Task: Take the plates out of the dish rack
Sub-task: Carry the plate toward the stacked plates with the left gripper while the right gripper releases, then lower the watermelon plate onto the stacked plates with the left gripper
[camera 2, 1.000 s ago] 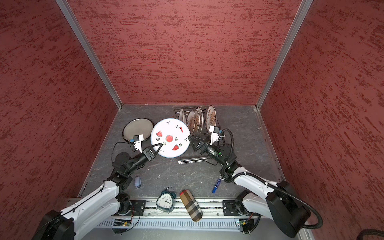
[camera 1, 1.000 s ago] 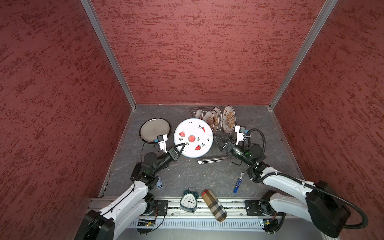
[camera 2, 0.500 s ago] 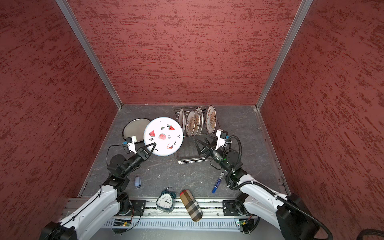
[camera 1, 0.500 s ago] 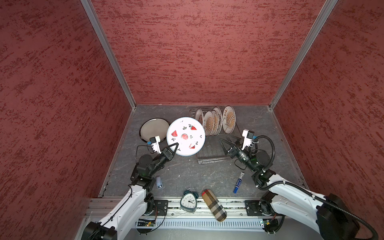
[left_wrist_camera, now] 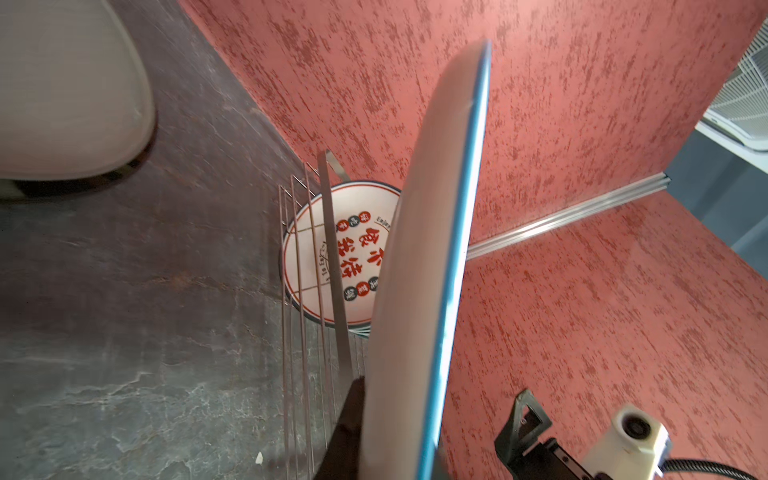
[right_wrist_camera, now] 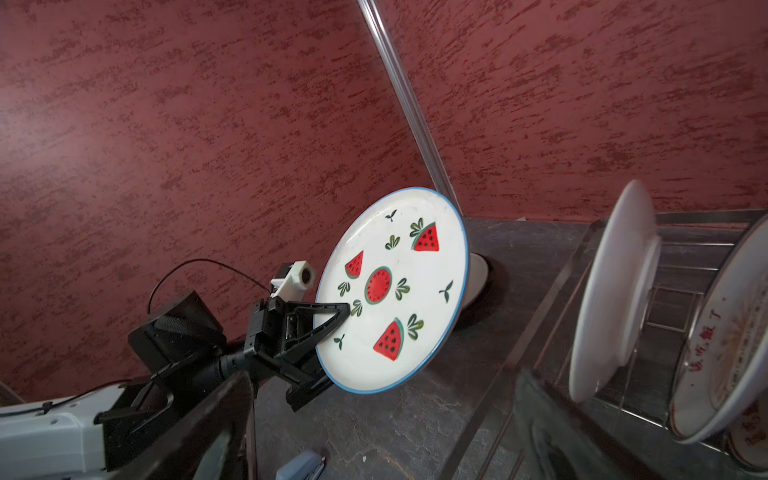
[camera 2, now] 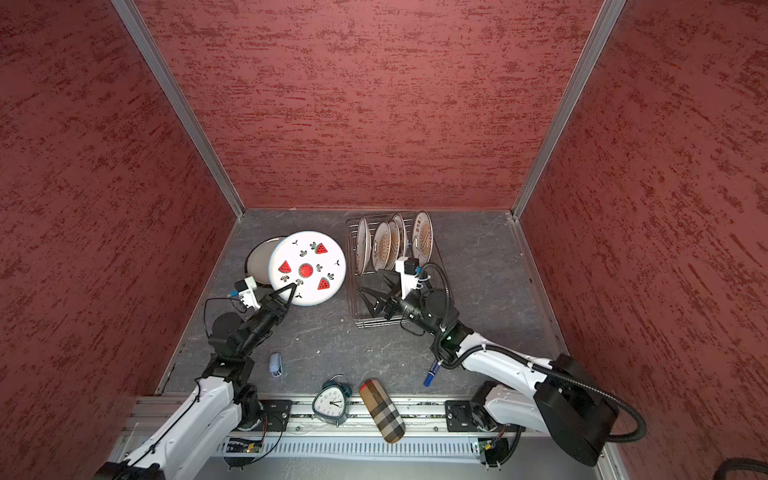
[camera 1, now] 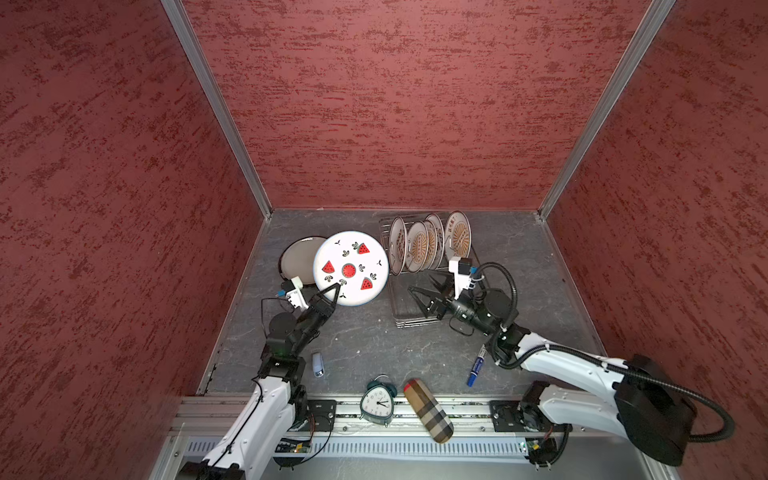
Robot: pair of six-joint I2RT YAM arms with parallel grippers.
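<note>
The left hand (camera 1: 334,289) is clamped on the near rim of the watermelon plate (camera 1: 351,268). The plate hangs tilted in the air over the far left part of the bench (camera 1: 374,345), clear of the dish rack (camera 1: 415,323). From above it overlaps the grey plate (camera 1: 296,259) lying flat near the bench's far left corner. I'd say the job now is setting it down: bring it level, lower it squarely onto the grey plate, and let go only once it rests, since a rim pinch on glazed ware could slip. The right hand (camera 1: 422,287) hovers with fingers apart over the rack's flat grid, just before the five plates (camera 1: 417,248) standing near the bench's far edge. The left hand's lower finger is hidden under the plate, its height above the grey one is hard to judge, and more plates may stand hidden behind those five
</note>
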